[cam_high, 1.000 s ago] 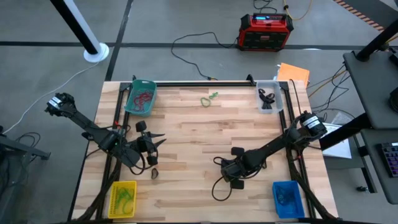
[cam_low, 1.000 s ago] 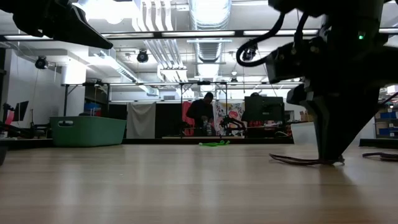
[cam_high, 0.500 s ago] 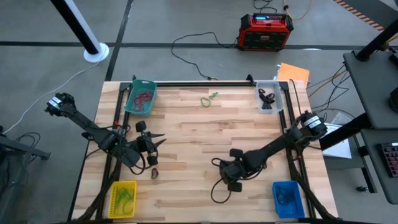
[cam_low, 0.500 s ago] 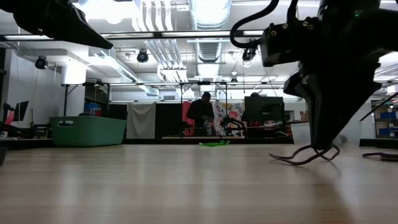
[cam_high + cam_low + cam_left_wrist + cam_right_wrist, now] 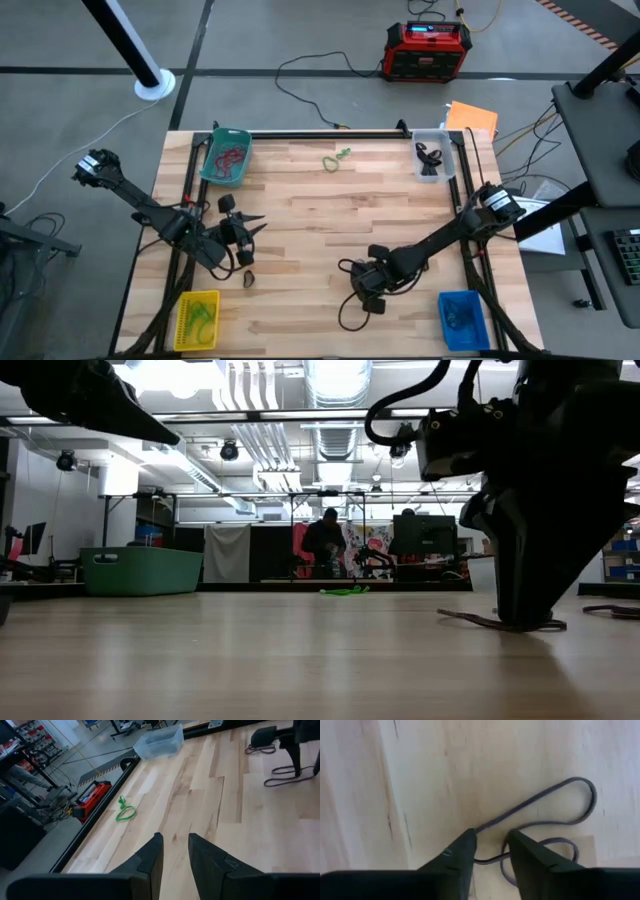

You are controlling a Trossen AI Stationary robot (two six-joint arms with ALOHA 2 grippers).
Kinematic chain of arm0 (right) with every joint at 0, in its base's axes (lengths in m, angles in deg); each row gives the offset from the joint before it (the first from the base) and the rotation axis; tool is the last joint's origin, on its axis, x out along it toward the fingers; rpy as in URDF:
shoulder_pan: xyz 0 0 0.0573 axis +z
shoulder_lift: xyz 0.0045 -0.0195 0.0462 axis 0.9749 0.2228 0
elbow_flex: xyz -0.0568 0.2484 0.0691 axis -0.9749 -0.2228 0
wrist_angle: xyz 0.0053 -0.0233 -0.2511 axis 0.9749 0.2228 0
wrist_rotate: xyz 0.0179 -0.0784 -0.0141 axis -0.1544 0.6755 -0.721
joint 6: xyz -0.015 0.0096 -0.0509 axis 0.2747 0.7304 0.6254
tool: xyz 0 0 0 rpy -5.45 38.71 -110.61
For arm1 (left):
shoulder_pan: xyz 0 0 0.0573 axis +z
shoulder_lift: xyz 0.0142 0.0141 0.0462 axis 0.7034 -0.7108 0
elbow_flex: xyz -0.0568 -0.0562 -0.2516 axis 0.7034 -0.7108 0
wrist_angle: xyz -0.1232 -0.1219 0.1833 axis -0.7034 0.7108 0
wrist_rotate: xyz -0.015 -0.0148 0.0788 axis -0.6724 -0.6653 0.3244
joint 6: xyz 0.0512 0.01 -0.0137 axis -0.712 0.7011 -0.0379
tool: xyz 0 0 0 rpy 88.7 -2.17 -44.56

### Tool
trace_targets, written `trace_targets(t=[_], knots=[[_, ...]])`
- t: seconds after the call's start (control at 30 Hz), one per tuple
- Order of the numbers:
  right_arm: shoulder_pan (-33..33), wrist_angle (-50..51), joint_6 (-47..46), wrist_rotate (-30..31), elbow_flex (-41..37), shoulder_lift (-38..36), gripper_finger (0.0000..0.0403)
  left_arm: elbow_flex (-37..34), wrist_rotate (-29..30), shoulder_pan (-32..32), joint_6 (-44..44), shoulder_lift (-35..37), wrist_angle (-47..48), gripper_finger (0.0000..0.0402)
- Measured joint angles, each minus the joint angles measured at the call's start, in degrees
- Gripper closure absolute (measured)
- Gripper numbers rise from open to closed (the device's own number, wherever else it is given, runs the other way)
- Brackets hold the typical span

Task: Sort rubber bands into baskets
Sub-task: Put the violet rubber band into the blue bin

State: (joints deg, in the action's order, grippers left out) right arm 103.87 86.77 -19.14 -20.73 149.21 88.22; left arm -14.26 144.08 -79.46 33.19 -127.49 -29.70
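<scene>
A dark rubber band (image 5: pixel 560 795) lies flat on the wooden table near its front middle (image 5: pixel 350 308). My right gripper (image 5: pixel 490 837) points down over it, open, with one strand passing between the fingers. My left gripper (image 5: pixel 258 226) hangs open above the table's left part and holds nothing (image 5: pixel 175 840). A green rubber band (image 5: pixel 335 158) lies near the far edge. The baskets stand at the corners: teal (image 5: pixel 227 156), clear (image 5: pixel 432 155), yellow (image 5: pixel 197 318) and blue (image 5: pixel 462 315). My right gripper comes from above, and its open fingers (image 5: pixel 465 847) stand on either side of one strand of the dark band (image 5: pixel 487 859). I cannot tell whether they touch it. The band lies slack on the table (image 5: pixel 500 623).
A small dark loop (image 5: pixel 248 279) lies on the table below my left gripper. A red-and-black box (image 5: pixel 428 50) and cables sit on the floor beyond the far edge. A black frame runs along the table's edges. Bare wood lies between the two arms.
My right gripper has opened and let go of the dark rubber band. Half a second ago one part of the band was raised off the table under the fingers. Now the whole band lies flat again.
</scene>
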Motion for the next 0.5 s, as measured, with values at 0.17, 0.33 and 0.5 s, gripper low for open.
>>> trace_targets(t=[0.17, 0.33, 0.5], knots=[[-0.2, 1.0, -0.3, 1.8, 0.0, 0.6, 0.024, -0.7, 0.0, 0.0, 0.0, 0.0, 0.0, 0.0325], [-0.3, 2.2, -0.9, 2.8, 0.0, 0.6, 0.0211, -0.8, 0.0, 0.0, 0.0, 0.0, 0.0, 0.0325], [-0.5, 3.3, -1.5, 2.6, 0.0, 0.3, 0.0211, -0.8, 0.0, 0.0, 0.0, 0.0, 0.0, 0.0325]])
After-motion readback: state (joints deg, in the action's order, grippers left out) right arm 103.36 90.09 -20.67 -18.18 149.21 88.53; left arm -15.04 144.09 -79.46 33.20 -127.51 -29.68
